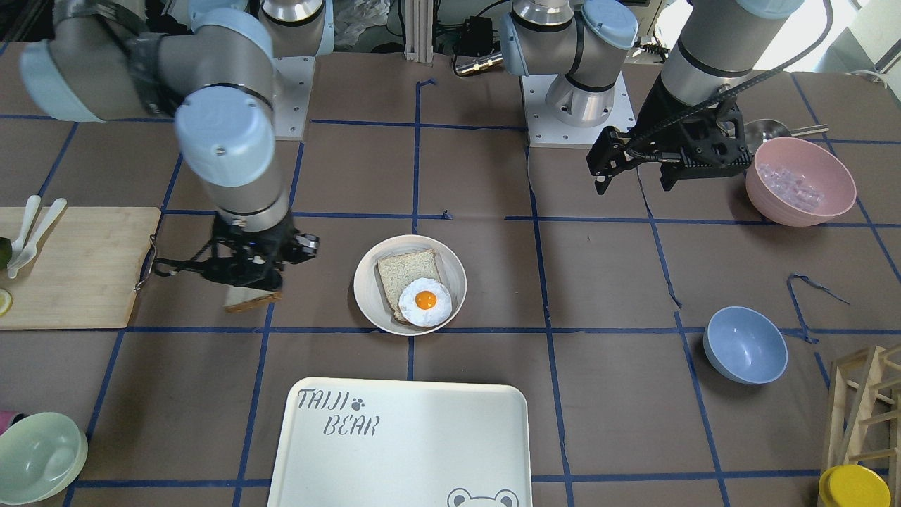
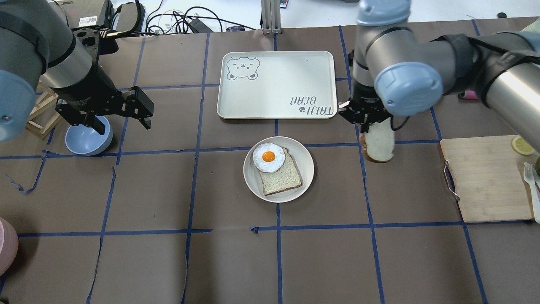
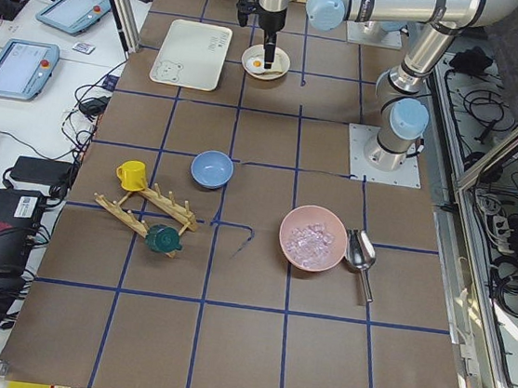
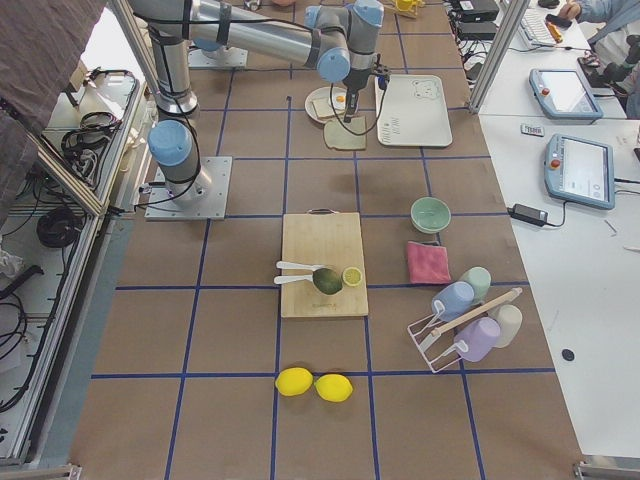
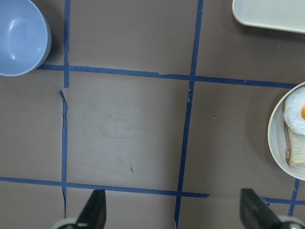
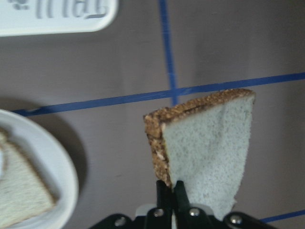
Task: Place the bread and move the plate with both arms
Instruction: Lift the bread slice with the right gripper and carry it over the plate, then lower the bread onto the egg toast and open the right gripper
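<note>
Bread-placing step: the right hand [image 2: 370, 122] pinches the pale, speckled, dark-crusted slice of bread [image 2: 379, 145], hung edge-down over the brown surface [image 2: 168, 190] near the round cream-beige plate [image 2: 308, 169]. Next, probably a carry over the tan slice [image 2: 282, 179] and fried egg [image 2: 268, 157]. The left hand [image 2: 121, 122] is spread wide, empty

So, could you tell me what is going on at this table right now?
The right gripper has the bread pinched in its shut jaws, hanging to one side of the plate, not yet over it. The plate already holds a second slice topped with a fried egg. The left gripper hovers open and empty near the blue bowl.
</note>
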Available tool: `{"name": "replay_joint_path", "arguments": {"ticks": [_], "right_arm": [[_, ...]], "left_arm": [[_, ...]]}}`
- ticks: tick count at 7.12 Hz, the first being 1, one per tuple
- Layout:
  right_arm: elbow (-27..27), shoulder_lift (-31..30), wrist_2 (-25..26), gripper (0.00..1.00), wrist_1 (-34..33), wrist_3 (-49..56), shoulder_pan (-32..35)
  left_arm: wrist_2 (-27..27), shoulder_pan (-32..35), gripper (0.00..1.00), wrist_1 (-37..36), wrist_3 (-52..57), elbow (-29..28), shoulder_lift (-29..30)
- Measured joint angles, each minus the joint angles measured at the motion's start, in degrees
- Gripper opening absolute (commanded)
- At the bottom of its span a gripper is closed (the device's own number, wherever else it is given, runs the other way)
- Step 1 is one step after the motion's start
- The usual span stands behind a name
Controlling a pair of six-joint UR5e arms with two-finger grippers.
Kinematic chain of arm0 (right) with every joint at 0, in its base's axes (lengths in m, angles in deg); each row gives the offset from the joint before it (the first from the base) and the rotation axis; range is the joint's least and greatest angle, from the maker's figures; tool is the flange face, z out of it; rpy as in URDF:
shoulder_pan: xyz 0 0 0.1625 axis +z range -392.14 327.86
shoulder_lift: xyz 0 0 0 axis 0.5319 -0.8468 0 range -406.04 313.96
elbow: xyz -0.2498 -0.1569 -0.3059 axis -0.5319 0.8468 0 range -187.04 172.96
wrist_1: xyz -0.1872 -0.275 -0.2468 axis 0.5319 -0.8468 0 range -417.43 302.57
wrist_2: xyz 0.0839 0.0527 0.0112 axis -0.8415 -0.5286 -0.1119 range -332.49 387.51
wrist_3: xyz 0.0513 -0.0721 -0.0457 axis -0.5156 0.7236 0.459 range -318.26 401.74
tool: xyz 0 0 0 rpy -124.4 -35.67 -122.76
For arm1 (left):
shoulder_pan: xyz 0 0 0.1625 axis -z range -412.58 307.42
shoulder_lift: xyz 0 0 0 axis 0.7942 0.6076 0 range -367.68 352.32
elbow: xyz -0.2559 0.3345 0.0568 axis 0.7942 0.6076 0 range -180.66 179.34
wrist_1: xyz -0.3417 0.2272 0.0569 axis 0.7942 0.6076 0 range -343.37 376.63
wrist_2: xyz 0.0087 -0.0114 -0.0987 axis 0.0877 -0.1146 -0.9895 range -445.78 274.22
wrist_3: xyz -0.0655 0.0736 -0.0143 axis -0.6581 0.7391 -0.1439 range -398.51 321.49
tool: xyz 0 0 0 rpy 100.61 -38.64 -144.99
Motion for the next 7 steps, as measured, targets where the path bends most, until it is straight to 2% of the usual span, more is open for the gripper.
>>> {"name": "replay_joint_path", "arguments": {"ticks": [2, 3, 7], "right_arm": [[1.7, 4.4, -2.2, 0.0, -9.7, -6.8, 12.7], [2.3, 6.0, -2.2, 0.0, -12.6, -7.5, 16.1], [2.1, 8.1, 1.7, 0.0, -13.9, -2.0, 18.7]], "left_arm": [[0.0, 0.0, 1.0, 0.0, 0.0, -0.1, 0.0], [0.0, 0.0, 1.0, 0.0, 0.0, 0.0, 0.0], [-0.1, 0.0, 1.0, 0.0, 0.0, -0.1, 0.1]]}}
